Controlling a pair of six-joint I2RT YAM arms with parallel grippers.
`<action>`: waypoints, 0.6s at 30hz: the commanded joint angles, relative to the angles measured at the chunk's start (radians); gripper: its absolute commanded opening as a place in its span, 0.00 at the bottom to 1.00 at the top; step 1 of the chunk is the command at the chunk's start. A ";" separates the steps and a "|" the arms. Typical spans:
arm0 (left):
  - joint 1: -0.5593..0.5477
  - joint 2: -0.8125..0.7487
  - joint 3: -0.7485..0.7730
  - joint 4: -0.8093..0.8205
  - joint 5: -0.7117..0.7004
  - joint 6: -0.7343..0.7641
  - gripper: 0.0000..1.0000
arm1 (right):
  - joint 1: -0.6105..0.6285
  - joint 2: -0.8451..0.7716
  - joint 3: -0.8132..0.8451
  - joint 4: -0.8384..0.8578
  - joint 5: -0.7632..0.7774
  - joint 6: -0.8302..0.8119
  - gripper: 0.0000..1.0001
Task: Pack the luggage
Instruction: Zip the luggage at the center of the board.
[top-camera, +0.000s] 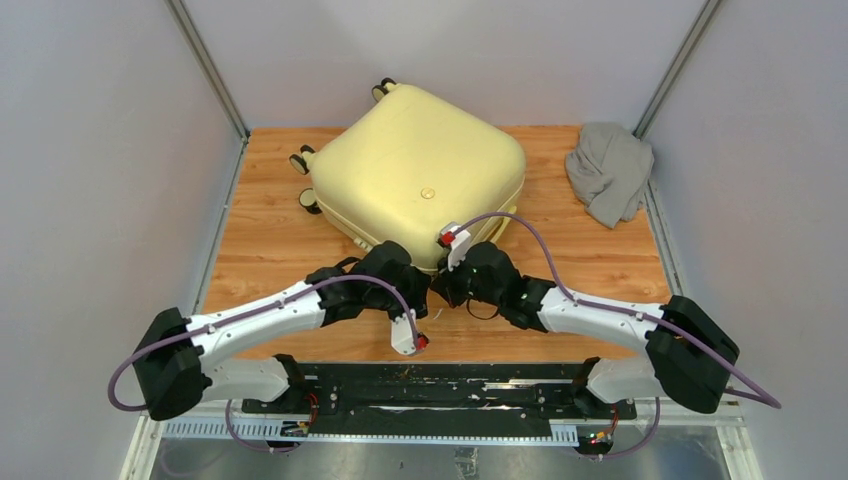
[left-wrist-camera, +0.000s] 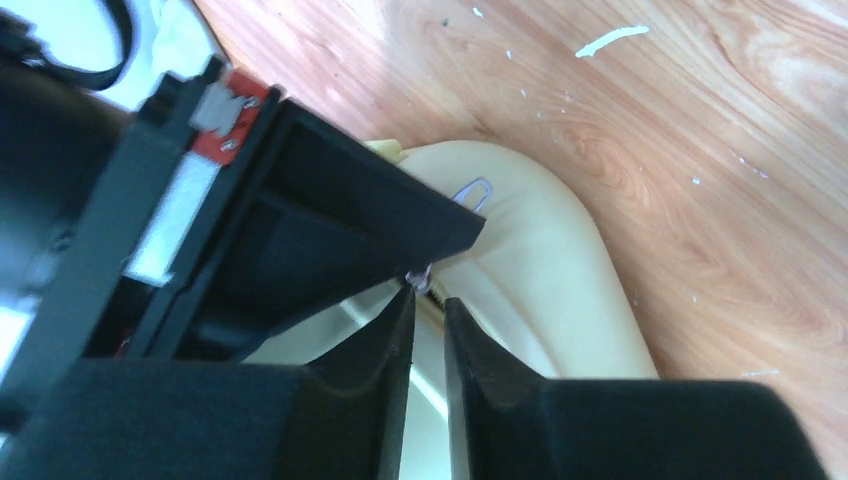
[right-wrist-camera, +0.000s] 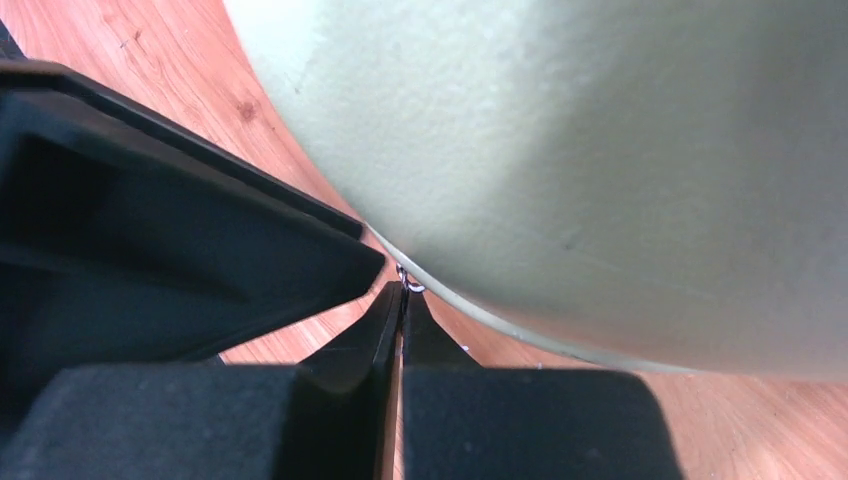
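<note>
The suitcase (top-camera: 415, 170) is seen lying flat and closed on the wooden table (top-camera: 270, 230). It is turned at an angle, with its wheels (top-camera: 300, 160) at the far left and 1 rounded corner toward the arms. A grey cloth (top-camera: 608, 170) lies well apart at the far right. The shell is judged stiff, smooth and slippery, and too broad to be gripped by 2 small fingers. Hold is therefore best taken at the zip, where a thin metal pull can be pinched, though so small a pull may easily be lost from the pads. From above, both claws are shown meeting at that near corner, but their tips are hidden under their own black bodies. What is hidden there is given by the wrist views. The left claw (left-wrist-camera: 428, 300) is seen with its jaws a narrow slit apart and a tiny metal piece (left-wrist-camera: 420, 276) at the tips; whether it is pinched cannot be told. A silver zip pull (left-wrist-camera: 476, 190) on the corner just beyond is shown in this view only. The right claw (right-wrist-camera: 402, 298) is seen pressed together, with a small metal ring (right-wrist-camera: 409, 284) right at its tips against the shell's edge. Whether the ring is nipped cannot be made out. The cloth and wheels are shown by neither wrist view.
</note>
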 joint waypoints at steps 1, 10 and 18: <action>-0.008 -0.094 0.088 -0.250 -0.021 -0.110 0.32 | 0.043 -0.004 0.025 0.019 0.079 0.066 0.00; 0.223 -0.200 0.181 -0.565 -0.060 -0.334 0.64 | 0.003 -0.102 -0.042 -0.052 0.172 0.193 0.58; 0.608 0.038 0.519 -0.649 0.038 -0.494 0.65 | -0.245 -0.368 -0.117 -0.349 0.318 0.489 0.65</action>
